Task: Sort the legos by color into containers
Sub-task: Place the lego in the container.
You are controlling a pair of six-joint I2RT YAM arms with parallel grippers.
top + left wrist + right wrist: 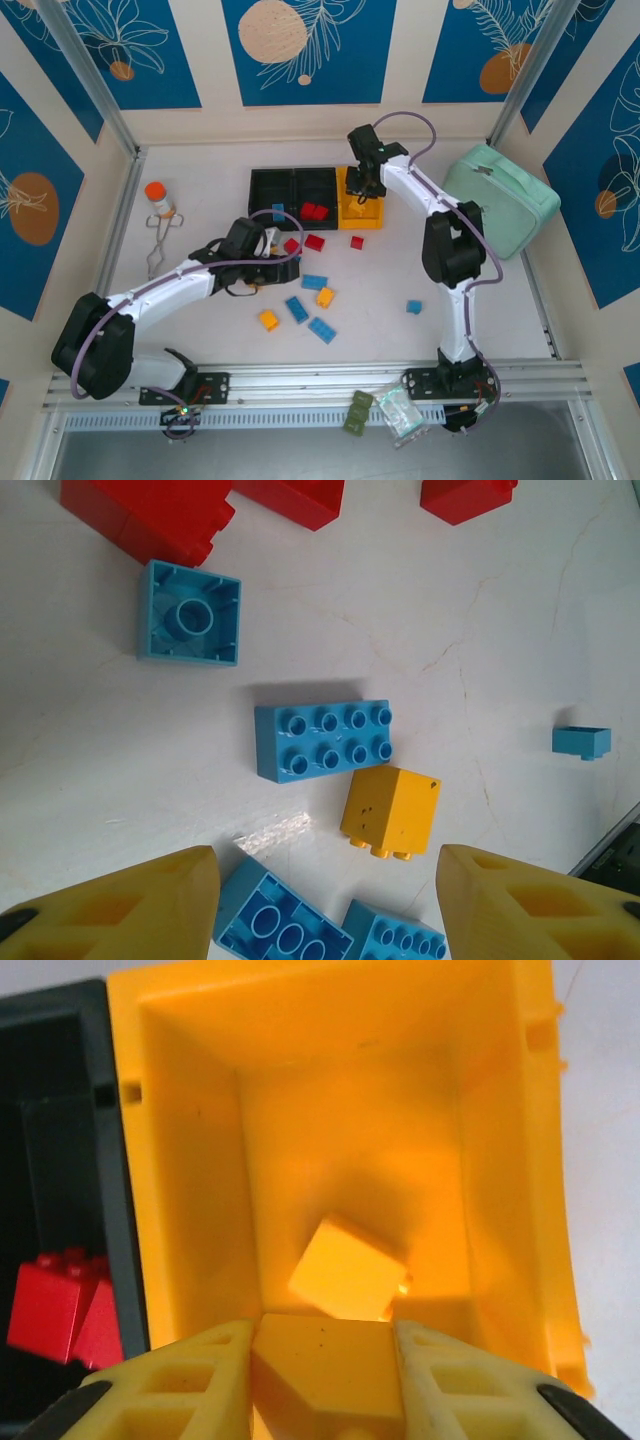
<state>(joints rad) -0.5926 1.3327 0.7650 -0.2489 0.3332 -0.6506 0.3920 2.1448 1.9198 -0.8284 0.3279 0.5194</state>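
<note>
- Legos (pixel 322 330), small studded plastic bricks in blue, red and yellow-orange, lie loose on the white table (pixel 480 320) in front of the containers (pixel 295 172). These are three open-top plastic bins joined in a row, two black and one yellow-orange.
- Right gripper (pixel 325 1345) hangs over the yellow-orange bin (pixel 190 1160), its jaws drawn in narrow around a yellow-orange square brick (pixel 320 1385).
- Inside that bin a second yellow-orange brick (pixel 345 1270) sits tilted rather than flat.
- Two red bricks (pixel 55 1310) lie side by side in the neighbouring black bin (pixel 60 1110).
- Left gripper (pixel 325 865) hovers over the loose pile, its foam fingers (pixel 120 910) spread wide with nothing between them.
- Beyond the fingers, a blue oblong eight-stud brick (pixel 322 740) lies studs up. Its long axis runs left to right across the wrist view, the right end slightly higher.
- Just beside its lower right corner, a yellow-orange cube-shaped brick (pixel 390 810) lies on its side, studs pointing toward the gripper. I cannot tell whether the two touch.
- A blue square brick (pixel 190 613) lies upside down nearby, hollow underside facing up.
- Another blue oblong brick (pixel 280 925) lies upside down by the left-hand finger, its long axis running diagonally.
- A small blue brick (pixel 581 742) sits alone, well apart to the right.
- A large red brick (pixel 150 515) lies at the top edge of the wrist view.
</note>
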